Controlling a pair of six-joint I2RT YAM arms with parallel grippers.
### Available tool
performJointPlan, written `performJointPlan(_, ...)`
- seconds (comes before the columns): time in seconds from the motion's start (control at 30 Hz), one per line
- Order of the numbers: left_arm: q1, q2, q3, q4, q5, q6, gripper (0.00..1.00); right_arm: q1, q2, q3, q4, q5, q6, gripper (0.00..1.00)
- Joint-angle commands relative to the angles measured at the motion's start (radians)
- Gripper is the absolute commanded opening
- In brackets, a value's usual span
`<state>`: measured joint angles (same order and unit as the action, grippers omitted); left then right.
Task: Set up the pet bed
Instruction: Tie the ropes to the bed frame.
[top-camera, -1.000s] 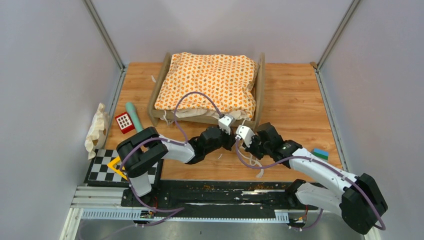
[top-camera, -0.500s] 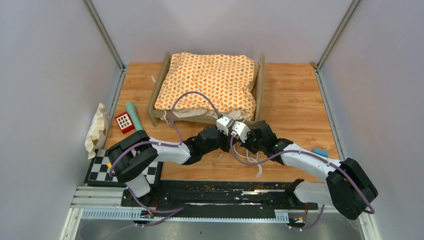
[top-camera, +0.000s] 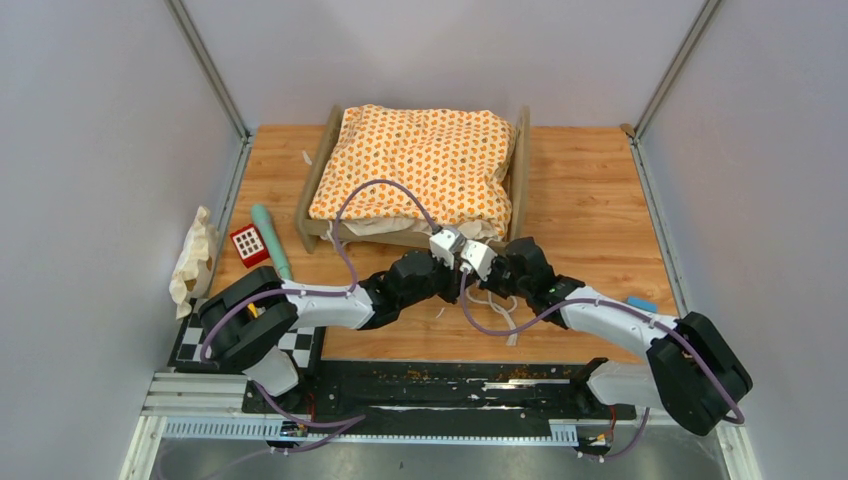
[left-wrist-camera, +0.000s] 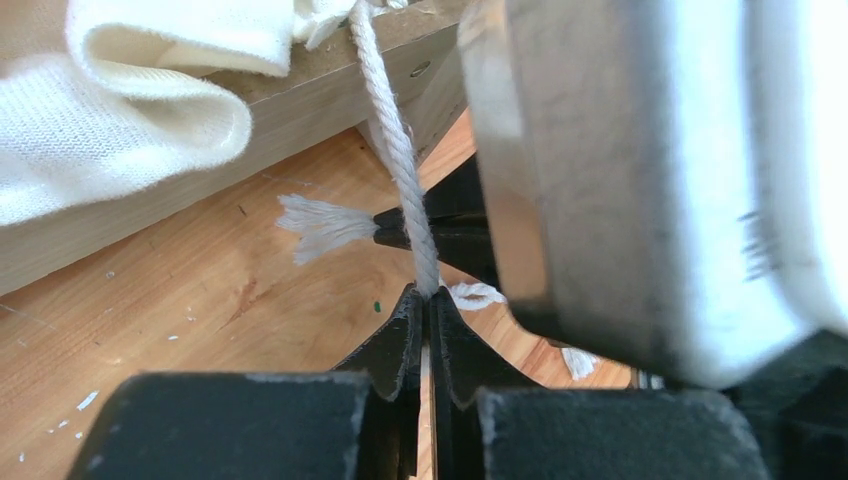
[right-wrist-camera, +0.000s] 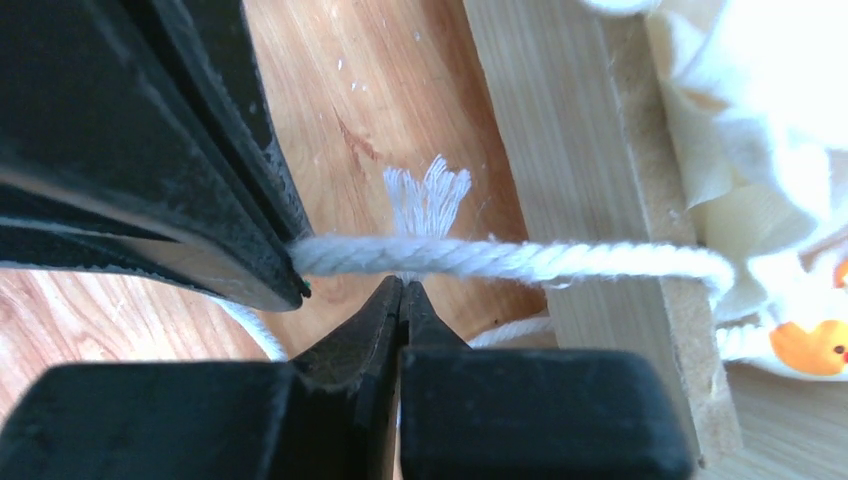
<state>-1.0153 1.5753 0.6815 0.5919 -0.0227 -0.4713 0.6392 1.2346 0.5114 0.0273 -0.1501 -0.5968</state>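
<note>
R gripper (right-wrist-camera: 402, 285) neared L gripper (left-wrist-camera: 427, 295) | both pinch cord (left-wrist-camera: 400, 160) | pet bed (left-wrist-camera: 150, 215) just beyond

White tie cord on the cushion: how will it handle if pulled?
Likely floppy: the tie cord only runs straight where the left tool pinches it taut. Twisted strands probably grip well. The frayed end nearby suggests it may unravel.
</note>
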Motion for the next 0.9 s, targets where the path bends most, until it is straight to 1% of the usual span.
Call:
performJointPlan(0.0,-0.006,-0.041,0.031,-0.008,-0.004,-0.007,0.06,-0.006,-0.048,0.003,0.126,-0.099,-0.031,0.00)
performJointPlan(0.07,-0.006,-0.044,0.032,-0.010,-0.006,-0.010,0.07,-0.007,-0.060,-0.015,0.163,-0.121,-0.030,0.00)
performJointPlan(0.2,-0.006,-0.052,0.031,-0.014,-0.010,-0.013,0.15,-0.009,-0.067,-0.026,0.191,-0.138,-0.036,0.00)
performJointPlan(0.3,-0.005,-0.060,0.030,-0.018,-0.016,-0.016,0.23,-0.009,-0.081,-0.039,0.214,-0.155,-0.037,0.00)
performJointPlan(0.4,-0.005,-0.077,0.027,-0.026,-0.019,-0.017,0.30,-0.010,-0.089,-0.052,0.245,-0.164,-0.036,0.00)
performJointPlan(0.53,-0.006,-0.135,0.008,-0.043,-0.034,-0.025,0.40,-0.014,-0.085,-0.063,0.279,-0.164,-0.036,0.00)
performJointPlan(0.73,-0.005,-0.267,-0.048,-0.066,-0.120,-0.064,0.55,-0.018,-0.089,-0.086,0.328,-0.169,-0.041,0.00)
performJointPlan(0.8,-0.005,-0.298,-0.064,-0.079,-0.158,-0.091,0.58,-0.018,-0.090,-0.090,0.341,-0.170,-0.044,0.00)
performJointPlan(0.87,-0.004,-0.319,-0.072,-0.114,-0.228,-0.143,0.61,-0.019,-0.086,-0.088,0.346,-0.171,-0.051,0.00)
